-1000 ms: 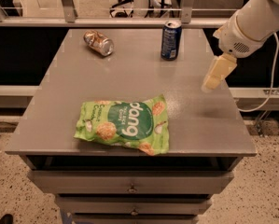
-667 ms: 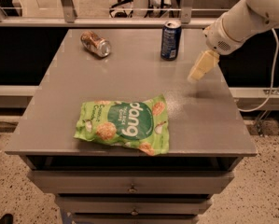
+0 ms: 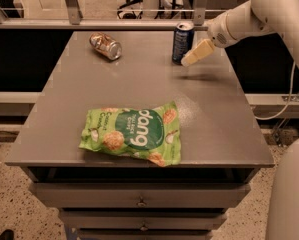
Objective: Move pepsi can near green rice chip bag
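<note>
The pepsi can stands upright near the back edge of the grey table, right of centre. The green rice chip bag lies flat near the table's front edge, with "dang" lettering and chip pictures on it. My gripper comes in from the upper right on a white arm. It hovers just right of the can's lower part, very close to it.
A brownish-silver can lies on its side at the back left of the table. A metal railing runs behind the table. Drawers sit under the tabletop. A cable hangs at the right.
My gripper has moved left and toward the back of the table, from beside the right edge to right next to the pepsi can. The can, the bag and the other can have not moved.
</note>
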You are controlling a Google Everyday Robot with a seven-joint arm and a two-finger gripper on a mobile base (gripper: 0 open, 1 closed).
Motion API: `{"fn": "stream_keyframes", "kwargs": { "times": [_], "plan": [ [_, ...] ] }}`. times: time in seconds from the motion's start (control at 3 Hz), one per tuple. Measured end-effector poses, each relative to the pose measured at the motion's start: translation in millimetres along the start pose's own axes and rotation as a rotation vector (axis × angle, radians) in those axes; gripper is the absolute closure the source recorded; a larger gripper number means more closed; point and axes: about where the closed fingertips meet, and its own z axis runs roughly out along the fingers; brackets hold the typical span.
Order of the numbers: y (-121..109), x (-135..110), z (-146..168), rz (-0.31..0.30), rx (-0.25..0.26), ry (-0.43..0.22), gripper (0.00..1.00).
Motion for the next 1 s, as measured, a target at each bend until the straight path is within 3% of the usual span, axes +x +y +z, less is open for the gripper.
{"fn": "stream_keyframes", "kwargs": {
  "times": [0.33,0.67,1.0],
  "plan": [
    [-9,-21,7,0.105,-0.037,-0.139,0.0],
    [-1,-42,11,0.178,-0.094,-0.191,0.0],
    [10,-49,21,0.245,-0.146,-0.194,0.16]
  ]
}}
